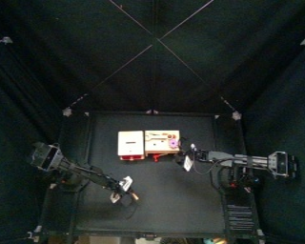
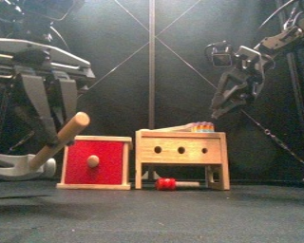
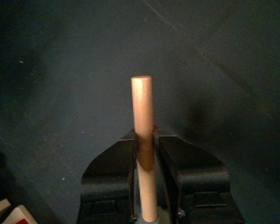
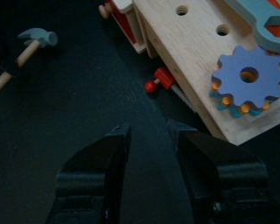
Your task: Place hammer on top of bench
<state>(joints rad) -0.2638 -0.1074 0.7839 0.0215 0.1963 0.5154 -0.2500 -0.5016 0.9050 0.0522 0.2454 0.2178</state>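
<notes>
The hammer (image 2: 56,144) has a wooden handle and a grey head (image 2: 15,169). My left gripper (image 2: 49,119) is shut on the handle and holds it tilted, head down near the table, left of the bench. In the left wrist view the handle (image 3: 143,122) rises between the shut jaws. The wooden bench (image 2: 180,152) stands mid-table with a blue gear (image 4: 248,79) on top. My right gripper (image 2: 231,90) hangs open and empty above the bench's right end. In the top view the left gripper (image 1: 123,187) is in front of the bench (image 1: 164,145), and the right gripper (image 1: 187,160) is beside it.
A red box (image 2: 98,161) stands against the bench's left side and also shows in the top view (image 1: 130,143). A small red peg (image 2: 167,183) lies on the table under the bench's front; it also shows in the right wrist view (image 4: 160,81). Black curtains surround the table.
</notes>
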